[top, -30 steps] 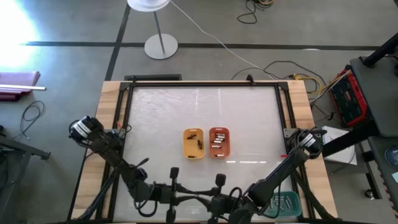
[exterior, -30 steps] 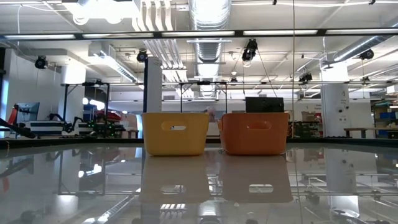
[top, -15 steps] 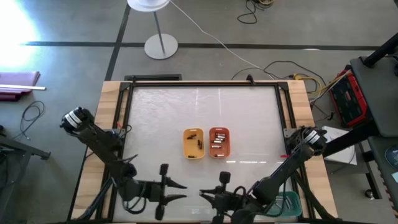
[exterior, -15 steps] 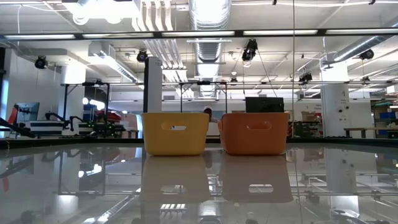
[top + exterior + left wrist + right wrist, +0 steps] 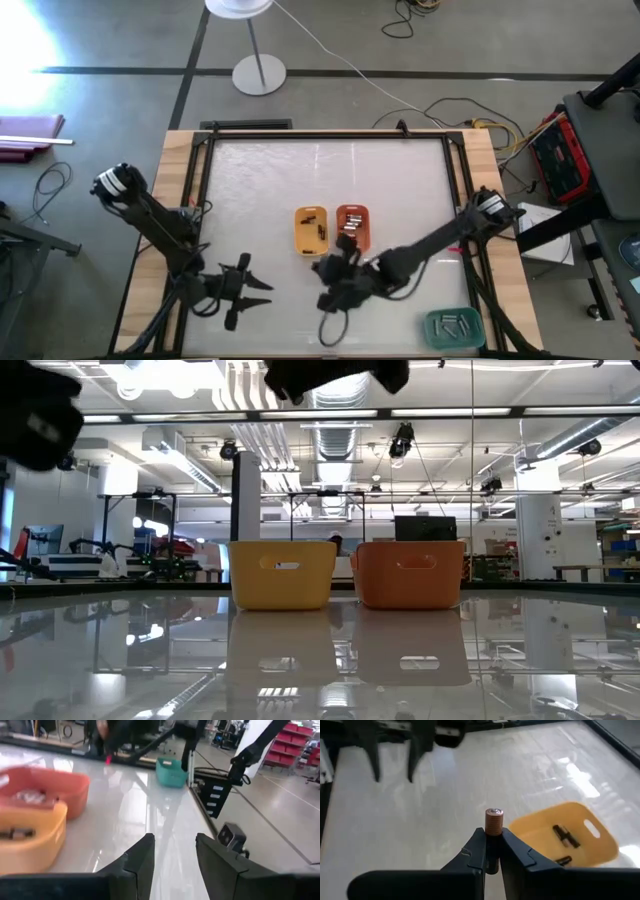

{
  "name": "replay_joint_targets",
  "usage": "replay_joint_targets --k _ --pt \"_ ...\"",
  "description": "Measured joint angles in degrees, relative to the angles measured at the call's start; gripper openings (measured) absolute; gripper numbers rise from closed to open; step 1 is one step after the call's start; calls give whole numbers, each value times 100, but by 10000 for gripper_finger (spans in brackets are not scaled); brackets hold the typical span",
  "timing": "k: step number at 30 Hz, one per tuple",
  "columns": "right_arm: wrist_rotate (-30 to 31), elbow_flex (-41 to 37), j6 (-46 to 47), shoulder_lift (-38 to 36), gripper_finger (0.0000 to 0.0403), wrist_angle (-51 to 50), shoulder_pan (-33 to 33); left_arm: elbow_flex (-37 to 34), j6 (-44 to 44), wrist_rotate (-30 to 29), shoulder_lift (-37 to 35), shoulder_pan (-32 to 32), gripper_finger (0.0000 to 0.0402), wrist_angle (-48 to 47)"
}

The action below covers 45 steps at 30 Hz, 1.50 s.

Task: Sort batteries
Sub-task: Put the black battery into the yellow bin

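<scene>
My right gripper [image 5: 326, 273] hovers just near of the yellow tray [image 5: 311, 230] and is shut on one battery [image 5: 493, 822], copper-coloured at its free end. The yellow tray [image 5: 565, 835] holds a few dark batteries; the orange tray [image 5: 352, 228] beside it holds silvery ones. My left gripper [image 5: 254, 285] is open over bare table at the near left, nothing between its fingers [image 5: 145, 857]. Both trays rest flat on the table, as the low view shows: yellow [image 5: 282, 573], orange [image 5: 410, 573]. My right gripper pinches the battery's dark lower part [image 5: 492, 851] between its two fingertips. The copper end [image 5: 493, 815] sticks up above the fingertips. The battery is lifted clear of the table and stands upright across the fingers.
A teal tray [image 5: 453, 325] with several batteries sits at the near right corner, also in the left wrist view [image 5: 171, 771]. The table top is glossy, with a raised frame [image 5: 200, 170] around it. Bare surface lies left of and beyond the two middle trays.
My right gripper has swung from the table's near edge toward the yellow tray, uncovering the teal tray. My left gripper has drawn away from the near middle toward the table's left edge.
</scene>
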Motion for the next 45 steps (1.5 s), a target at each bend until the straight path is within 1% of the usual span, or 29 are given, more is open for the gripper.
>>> replay_joint_targets --k 3,5,7,10,12,15,17,20,25,30,34,37,45 --pt "-124 2 -151 0 23 50 -102 -168 -102 3 320 -4 127 332" --pt "-157 -5 -395 0 23 16 -211 -186 -76 -32 531 11 127 338" --pt "-178 -68 -584 0 23 21 -407 -181 -33 -236 755 46 127 340" --pt "-251 -219 -863 20 23 20 -795 -160 62 -695 1075 108 127 340" --pt "-487 -266 -974 111 23 24 -1072 -151 60 -975 1238 156 127 338" --pt "-1080 -271 -1136 401 23 118 -1448 -151 -120 -1206 1384 263 127 359" --pt "-1458 -275 -1252 622 23 157 -1652 -151 -247 -1240 1397 359 127 364" --pt "-1756 -280 -1280 825 23 162 -1885 -151 -211 -1239 1315 451 127 347" --pt "-1815 -280 -1439 844 27 209 -2077 -174 99 -1263 1220 474 127 342" --pt "-1831 -281 -1463 844 24 292 -2180 -174 -122 -1293 1220 476 127 342" --pt "-1845 -299 -1473 1052 23 303 -2213 -97 -442 -1299 1220 476 127 453" --pt "-2121 -303 -1482 1319 23 322 -2241 51 -331 -1297 1180 470 127 661" --pt "-2198 -300 -1488 1458 25 366 -2246 602 -31 -1181 962 428 127 646"
